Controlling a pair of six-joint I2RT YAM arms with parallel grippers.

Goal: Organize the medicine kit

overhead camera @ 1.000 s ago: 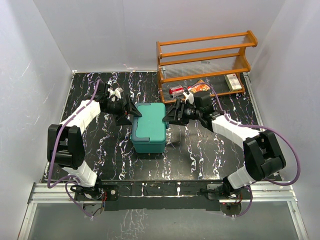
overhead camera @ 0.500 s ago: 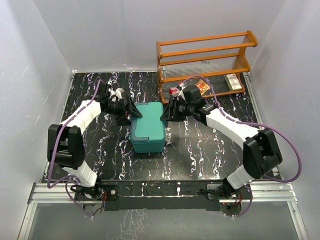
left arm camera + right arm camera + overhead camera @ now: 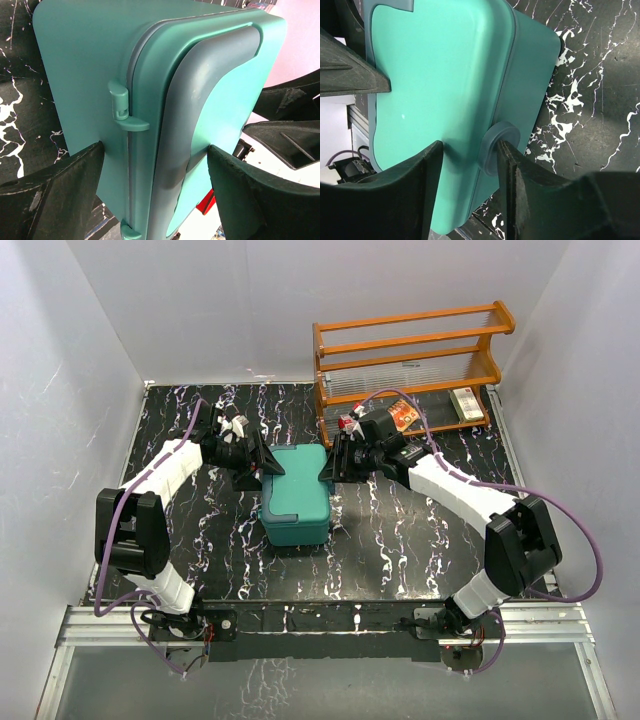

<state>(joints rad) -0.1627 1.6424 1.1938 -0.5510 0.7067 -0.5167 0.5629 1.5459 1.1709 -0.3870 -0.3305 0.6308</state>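
Note:
The medicine kit (image 3: 298, 495) is a teal box with its lid down, standing mid-table. My left gripper (image 3: 262, 468) is at its far-left corner. In the left wrist view the kit (image 3: 150, 75) shows its hinge side, and the left gripper (image 3: 155, 150) stands wide across base and lid, both fingers against it. My right gripper (image 3: 335, 468) is at the kit's right side. In the right wrist view the right gripper (image 3: 470, 145) pinches the lid rim, with one finger on the lid and the other against the round grey latch tab (image 3: 495, 147).
An orange wooden rack (image 3: 410, 360) stands at the back right with a small white box (image 3: 466, 400) on its lowest shelf. A red packet (image 3: 350, 422) and an orange packet (image 3: 402, 415) lie on the same shelf. White walls enclose the black marbled table (image 3: 200, 540).
My right arm has turned a little at the kit's right side, and its jaws have narrowed onto the latch tab. The left arm has stayed put.

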